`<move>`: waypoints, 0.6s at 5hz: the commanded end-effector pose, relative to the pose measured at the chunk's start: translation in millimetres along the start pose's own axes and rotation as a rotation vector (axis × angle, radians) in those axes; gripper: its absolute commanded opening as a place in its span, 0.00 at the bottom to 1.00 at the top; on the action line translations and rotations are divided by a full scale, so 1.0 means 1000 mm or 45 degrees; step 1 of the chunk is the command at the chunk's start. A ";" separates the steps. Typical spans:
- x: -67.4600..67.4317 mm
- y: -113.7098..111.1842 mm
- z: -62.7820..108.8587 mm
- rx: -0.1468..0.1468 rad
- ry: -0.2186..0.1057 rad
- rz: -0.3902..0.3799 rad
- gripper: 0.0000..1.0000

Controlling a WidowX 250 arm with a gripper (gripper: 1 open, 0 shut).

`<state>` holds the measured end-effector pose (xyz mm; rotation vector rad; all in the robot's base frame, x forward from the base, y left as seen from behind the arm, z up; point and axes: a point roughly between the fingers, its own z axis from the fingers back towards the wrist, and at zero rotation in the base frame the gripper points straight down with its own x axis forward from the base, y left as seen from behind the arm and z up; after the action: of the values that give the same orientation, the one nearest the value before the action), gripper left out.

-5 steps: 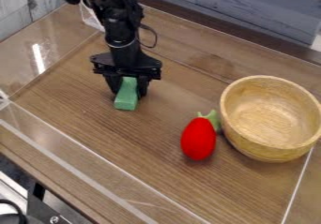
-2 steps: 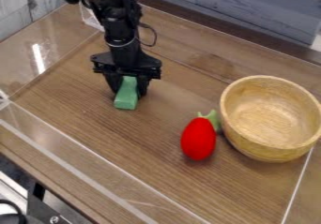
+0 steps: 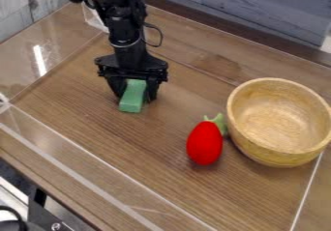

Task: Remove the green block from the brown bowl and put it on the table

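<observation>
The green block lies on the table, left of centre, with its near end showing below the hand. My gripper points straight down over it, one finger on each side. The jaws stand open, with a little room between the fingers and the block. The black arm rises from the hand toward the top left. The brown bowl stands at the right with nothing inside, well apart from the gripper.
A red strawberry-like toy with green leaves lies just left of the bowl. Low clear acrylic walls run along the table's near and left sides. A grey plank wall lies behind.
The fingers have spread apart from the green block, which rests on the table. The hand has stayed in the same place.
</observation>
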<state>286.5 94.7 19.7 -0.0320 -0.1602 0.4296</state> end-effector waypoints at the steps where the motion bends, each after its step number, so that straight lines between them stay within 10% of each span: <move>1: 0.010 -0.006 0.017 -0.035 -0.028 0.008 1.00; 3: 0.014 -0.019 0.047 -0.112 -0.041 0.016 1.00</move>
<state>289.6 81.7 50.8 -0.1187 -0.1436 0.4478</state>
